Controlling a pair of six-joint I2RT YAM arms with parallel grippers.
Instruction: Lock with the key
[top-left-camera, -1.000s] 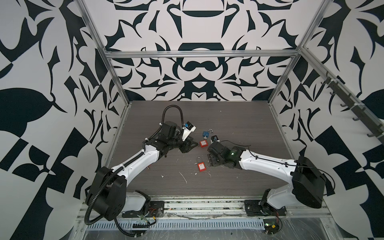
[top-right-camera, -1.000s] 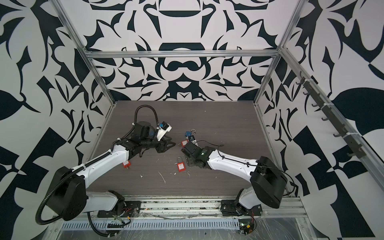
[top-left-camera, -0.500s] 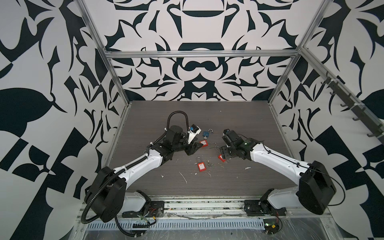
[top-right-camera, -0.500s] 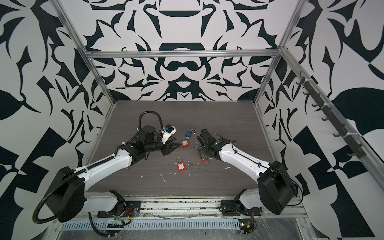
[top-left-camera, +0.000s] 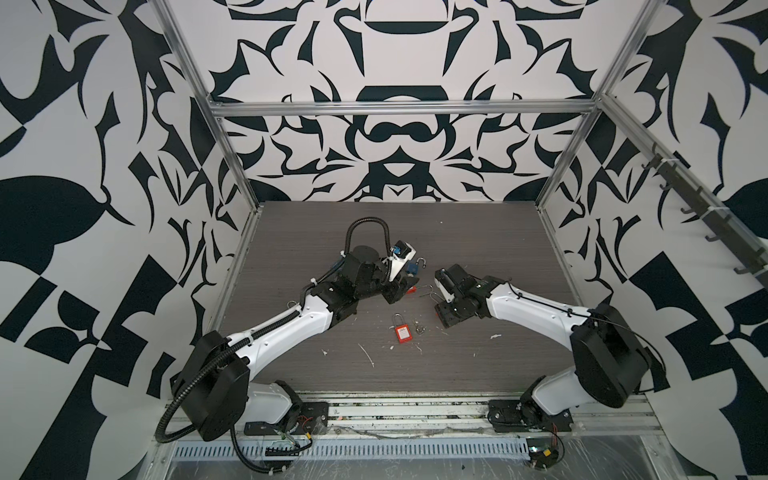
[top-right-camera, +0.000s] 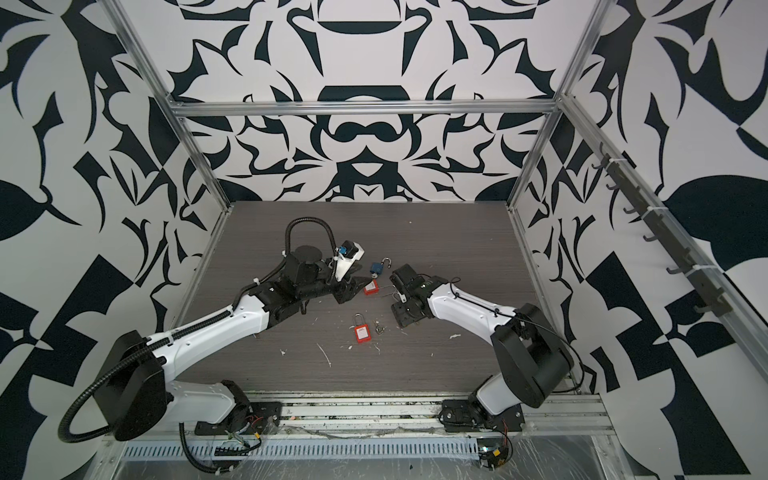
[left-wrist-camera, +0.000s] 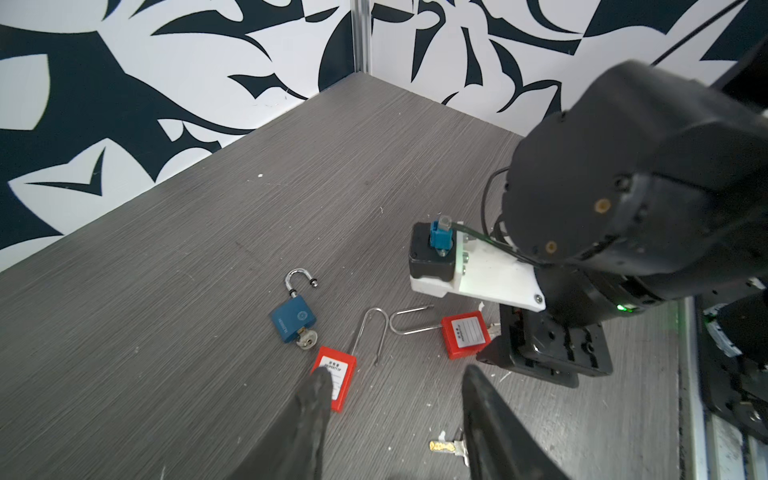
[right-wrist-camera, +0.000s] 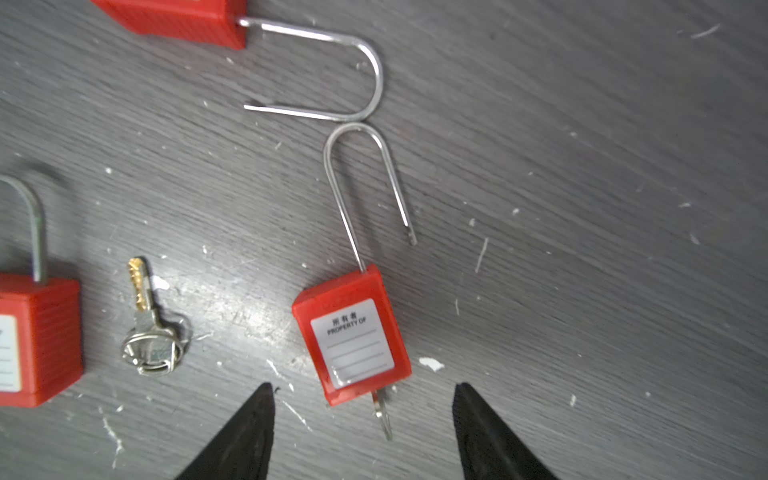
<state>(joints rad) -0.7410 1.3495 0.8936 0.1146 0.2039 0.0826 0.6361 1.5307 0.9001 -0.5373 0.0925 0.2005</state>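
Note:
Three red padlocks lie on the table. One red padlock (right-wrist-camera: 351, 336) has its shackle sprung open and a key (right-wrist-camera: 382, 415) in its base; my right gripper (right-wrist-camera: 362, 392) hovers open just over that key end, touching nothing. A second open-shackle red padlock (left-wrist-camera: 334, 374) lies under one finger of my open left gripper (left-wrist-camera: 395, 376), which holds nothing. The third red padlock (top-left-camera: 402, 332), shackle shut, lies nearer the front with a loose key (top-left-camera: 420, 329) beside it. In both top views the grippers face each other mid-table, left gripper (top-right-camera: 353, 286) and right gripper (top-right-camera: 395, 291).
A blue padlock (top-right-camera: 377, 269) with an open shackle and a key in it lies just behind the grippers. White scraps dot the dark table (top-left-camera: 478, 232). Patterned walls and metal posts close in the back and sides.
My right gripper pulled back from the front padlock to the one with the key, its jaws narrowing slightly. The left arm reached farther right toward the red padlock.

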